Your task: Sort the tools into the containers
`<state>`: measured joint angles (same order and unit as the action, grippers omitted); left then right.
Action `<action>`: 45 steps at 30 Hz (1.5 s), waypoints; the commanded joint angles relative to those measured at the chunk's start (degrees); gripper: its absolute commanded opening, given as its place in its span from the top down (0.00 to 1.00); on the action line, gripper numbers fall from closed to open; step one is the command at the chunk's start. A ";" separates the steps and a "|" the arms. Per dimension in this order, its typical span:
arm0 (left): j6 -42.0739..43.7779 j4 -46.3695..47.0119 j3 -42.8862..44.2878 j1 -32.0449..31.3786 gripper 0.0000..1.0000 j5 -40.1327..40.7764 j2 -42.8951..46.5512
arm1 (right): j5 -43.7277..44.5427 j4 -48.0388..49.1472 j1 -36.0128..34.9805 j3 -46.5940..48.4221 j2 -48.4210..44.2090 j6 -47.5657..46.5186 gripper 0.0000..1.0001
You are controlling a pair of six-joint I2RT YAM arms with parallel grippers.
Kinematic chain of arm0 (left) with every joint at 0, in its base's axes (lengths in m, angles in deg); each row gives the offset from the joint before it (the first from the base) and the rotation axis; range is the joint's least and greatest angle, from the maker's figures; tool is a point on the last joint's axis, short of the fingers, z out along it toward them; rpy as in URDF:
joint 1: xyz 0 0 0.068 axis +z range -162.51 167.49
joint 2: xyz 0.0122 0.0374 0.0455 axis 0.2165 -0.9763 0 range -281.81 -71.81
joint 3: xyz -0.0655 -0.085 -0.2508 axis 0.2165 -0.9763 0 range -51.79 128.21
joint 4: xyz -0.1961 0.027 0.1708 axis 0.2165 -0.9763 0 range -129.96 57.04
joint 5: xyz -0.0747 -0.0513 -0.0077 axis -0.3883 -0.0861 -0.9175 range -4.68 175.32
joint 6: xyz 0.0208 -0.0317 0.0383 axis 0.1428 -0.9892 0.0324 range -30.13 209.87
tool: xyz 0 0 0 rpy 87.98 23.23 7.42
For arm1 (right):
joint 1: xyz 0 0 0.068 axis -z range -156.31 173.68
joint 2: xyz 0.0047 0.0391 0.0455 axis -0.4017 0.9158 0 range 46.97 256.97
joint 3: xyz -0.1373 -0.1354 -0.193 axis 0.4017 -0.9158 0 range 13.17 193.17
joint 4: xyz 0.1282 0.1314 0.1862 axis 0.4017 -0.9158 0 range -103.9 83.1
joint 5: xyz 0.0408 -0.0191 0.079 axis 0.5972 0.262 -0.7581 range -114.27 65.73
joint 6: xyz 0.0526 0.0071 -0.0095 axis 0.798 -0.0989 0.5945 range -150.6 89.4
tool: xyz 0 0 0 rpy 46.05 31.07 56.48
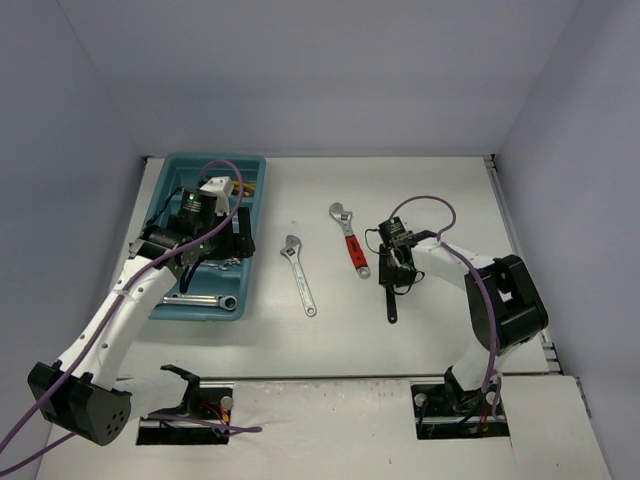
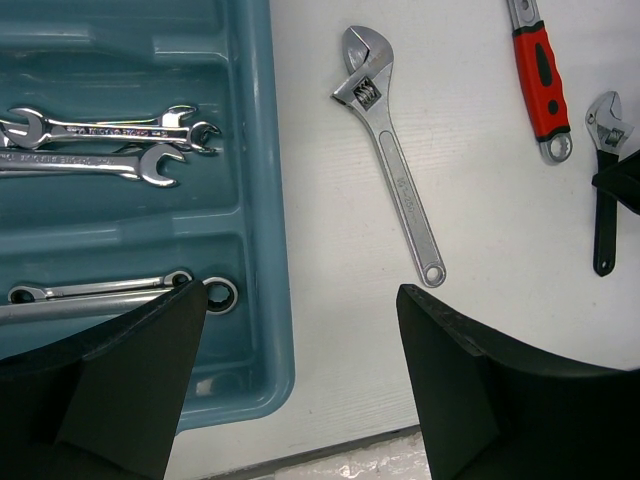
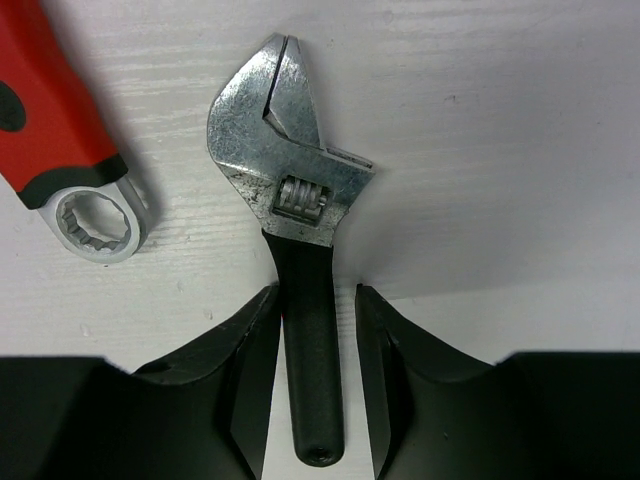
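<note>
Two matte fingers (image 3: 245, 385) flank the black-handled, pitted steel wrench (image 3: 290, 190).

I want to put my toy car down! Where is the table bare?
Bare white table lies along the far edge, from the teal plastic tray to the right wall, and along the near edge, this side of the silver adjustable wrench. Crowded: the middle, where that wrench, the red-handled wrench and the black-handled wrench under the right gripper lie close.
</note>
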<state>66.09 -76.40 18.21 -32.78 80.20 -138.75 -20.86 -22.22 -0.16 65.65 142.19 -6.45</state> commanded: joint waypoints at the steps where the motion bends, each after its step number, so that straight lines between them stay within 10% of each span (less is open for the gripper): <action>1: -0.67 2.40 2.34 -0.36 0.26 -0.32 0.67 | 1.01 0.22 0.75 1.54 2.83 0.23 0.67; 12: -1.19 2.40 2.97 -0.38 0.26 -0.95 -0.48 | 1.38 0.55 0.74 2.59 5.46 1.47 0.71; 18: -1.61 2.48 2.88 -0.55 0.26 -1.54 -0.64 | 3.23 0.47 0.99 1.33 6.19 2.48 0.99; 45: -18.56 35.05 -3.76 -9.68 0.26 -18.65 -5.60 | -18.87 1.79 -6.71 13.55 -19.16 -14.83 1.00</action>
<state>52.40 -54.04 13.95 -40.54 65.11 -143.09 -33.41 -22.51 -5.03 75.22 126.52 -18.25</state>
